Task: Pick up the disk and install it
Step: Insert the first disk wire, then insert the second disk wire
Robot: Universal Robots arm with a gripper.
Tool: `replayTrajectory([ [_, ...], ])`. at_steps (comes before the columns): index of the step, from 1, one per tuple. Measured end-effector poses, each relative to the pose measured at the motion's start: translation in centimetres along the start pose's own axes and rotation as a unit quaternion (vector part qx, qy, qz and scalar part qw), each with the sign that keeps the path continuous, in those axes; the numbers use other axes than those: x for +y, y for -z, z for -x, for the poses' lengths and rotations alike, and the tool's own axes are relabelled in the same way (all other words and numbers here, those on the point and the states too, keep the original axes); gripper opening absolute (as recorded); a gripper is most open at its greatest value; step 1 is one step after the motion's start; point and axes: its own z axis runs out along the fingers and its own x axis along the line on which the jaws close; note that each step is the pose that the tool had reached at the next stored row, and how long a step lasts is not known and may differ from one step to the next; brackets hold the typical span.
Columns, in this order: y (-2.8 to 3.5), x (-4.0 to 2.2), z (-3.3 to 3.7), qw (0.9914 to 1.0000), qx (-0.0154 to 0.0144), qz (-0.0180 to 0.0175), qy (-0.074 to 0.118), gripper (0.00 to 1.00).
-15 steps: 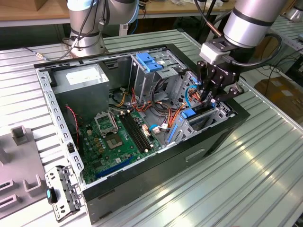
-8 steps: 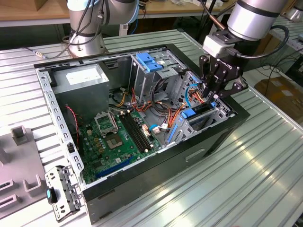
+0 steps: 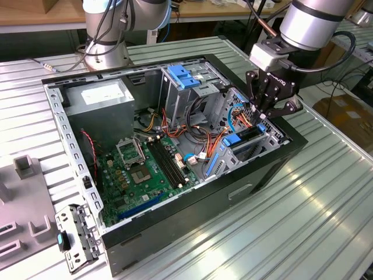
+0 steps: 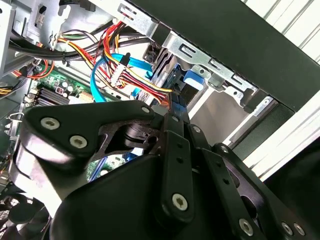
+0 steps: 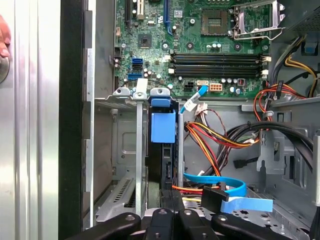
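The disk (image 3: 240,139) stands on edge in the metal drive cage (image 3: 274,133) at the exterior view's right end of the open computer case. In the first wrist view its dark edge (image 5: 167,162) runs down a cage slot, with its blue rail tab (image 5: 163,127) at the far end. My gripper (image 3: 260,121) reaches down from above the cage, and its black fingers (image 5: 172,196) are shut together just above the disk's near end. In the second wrist view the fingertips (image 4: 172,107) sit just short of the blue rail (image 4: 194,80).
Red, yellow and blue cables (image 5: 215,145) run beside the cage. The motherboard (image 3: 145,169) lies in the case floor, and a grey power-supply box (image 3: 99,108) and light-blue bracket (image 3: 183,76) stand at the back. A second arm's base (image 3: 105,46) is behind. A person's hand (image 5: 3,37) rests on the table.
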Motion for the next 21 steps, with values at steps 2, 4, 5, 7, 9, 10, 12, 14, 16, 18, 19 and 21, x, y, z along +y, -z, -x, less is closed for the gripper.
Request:
replayTrajectory([
  [2, 0.0, 0.0, 0.0, 1.0, 0.0, 0.0, 0.0, 0.11],
  [4, 0.0, 0.0, 0.0, 1.0, 0.0, 0.0, 0.0, 0.11],
  [5, 0.0, 0.0, 0.0, 1.0, 0.0, 0.0, 0.0, 0.11],
  [7, 0.0, 0.0, 0.0, 1.0, 0.0, -0.0001, 0.0, 0.11],
  [9, 0.0, 0.0, 0.0, 1.0, 0.0, -0.0001, 0.0, 0.11],
  [10, 0.0, 0.0, 0.0, 1.0, 0.0, -0.0001, 0.0, 0.11],
  [12, -0.01, 0.03, 0.0, 1.0, 0.0, -0.0001, 0.0, 0.11],
  [14, -0.01, 0.09, 0.0, 1.0, -0.0001, -0.0001, 0.0, 0.11],
  [16, 0.0, 0.23, 0.0, 1.0, 0.0, -0.0001, 0.0, 0.11],
  [18, 0.0, 0.44, 0.0, 1.0, 0.0, -0.0001, 0.0, 0.11],
  [19, 0.0, 0.56, 0.0, 1.0, 0.0, -0.0001, 0.0, 0.11],
  [21, -0.01, 1.23, 0.0, 1.0, 0.0, -0.0001, 0.0, 0.11],
])
